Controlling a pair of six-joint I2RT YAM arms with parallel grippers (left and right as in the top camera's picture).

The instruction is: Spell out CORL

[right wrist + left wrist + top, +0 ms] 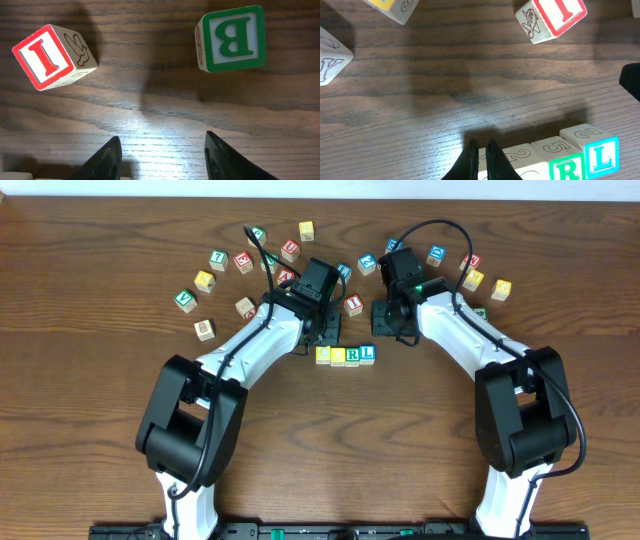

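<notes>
Overhead, the row of blocks [345, 355] lies on the table [90, 390] between my two arms. Its two right-hand faces read as a green R and a blue L, while the two left-hand ones, the first of them yellow, are too small to read. My left gripper [325, 332] hangs just above the row's left end and my right gripper [392, 320] sits near its right end. Loose blocks [215, 260] are scattered in an arc beyond them, and a red I block [353, 305] lies between the grippers. The left wrist view brings the writing closer: the R block [565, 167] and the L block [601, 155] touch side by side, and the pale side faces along the row carry the numerals 2, 5 and 2. My left gripper [481, 147] is pinched closed with nothing between its fingers, its tips over the row's left end. The I block [552, 17] shows a small animal drawing on its side, and a Y block [330, 60] sits at the left edge. The right wrist view shows what the others do not: a green B block [232, 40] well apart from the I block [52, 57], which here shows a bird outline on its side. My right gripper [162, 150] is about half open over bare wood and holds nothing.
</notes>
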